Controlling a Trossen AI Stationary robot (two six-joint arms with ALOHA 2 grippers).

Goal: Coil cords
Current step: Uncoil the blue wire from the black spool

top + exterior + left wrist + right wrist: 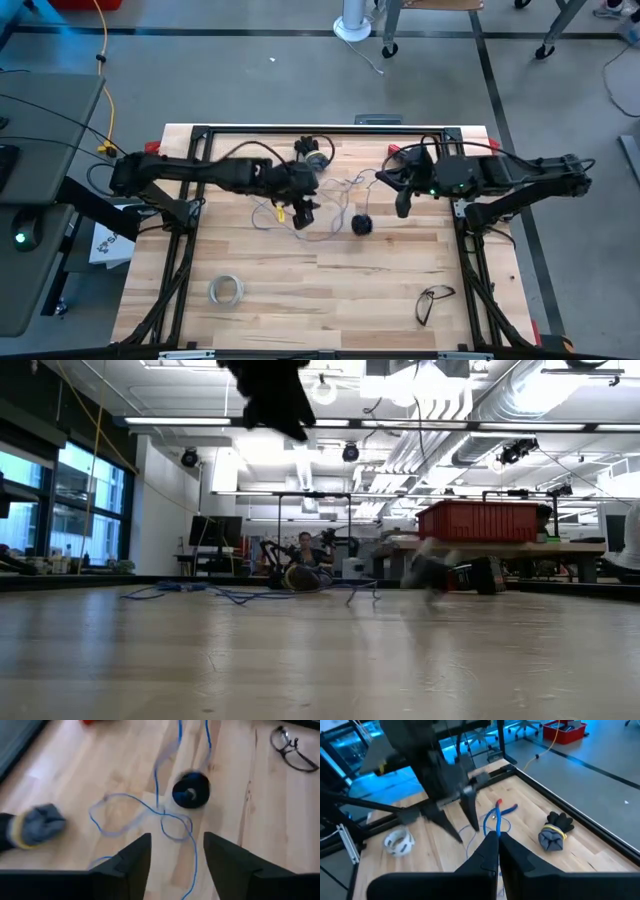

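Observation:
The thin blue wire (150, 810) lies in loose loops on the wooden table (300, 270), running to the small dark spool (191, 790), which hangs on the wire from my right gripper over mid-table (362, 224). My left gripper (175, 855) is open and hangs above the loops just left of the spool (305, 210). One strand on the table passes below the gap between its fingers. My right gripper (497, 837) is shut and raised, to the right of the spool (403, 208). A strand of the wire (496, 820) shows just beyond its fingertips. My right gripper is shut with its fingertips (492, 842) pointing slantwise down toward the table's left. The blue strand (495, 825) runs up to them in the right wrist view, and they hold it.
A grey glove with a yellow band (40, 824) lies near the far edge (312, 150). A whitish tape ring (226, 290) sits near left and a pair of glasses (432, 300) near right. A black frame (320, 130) borders the table.

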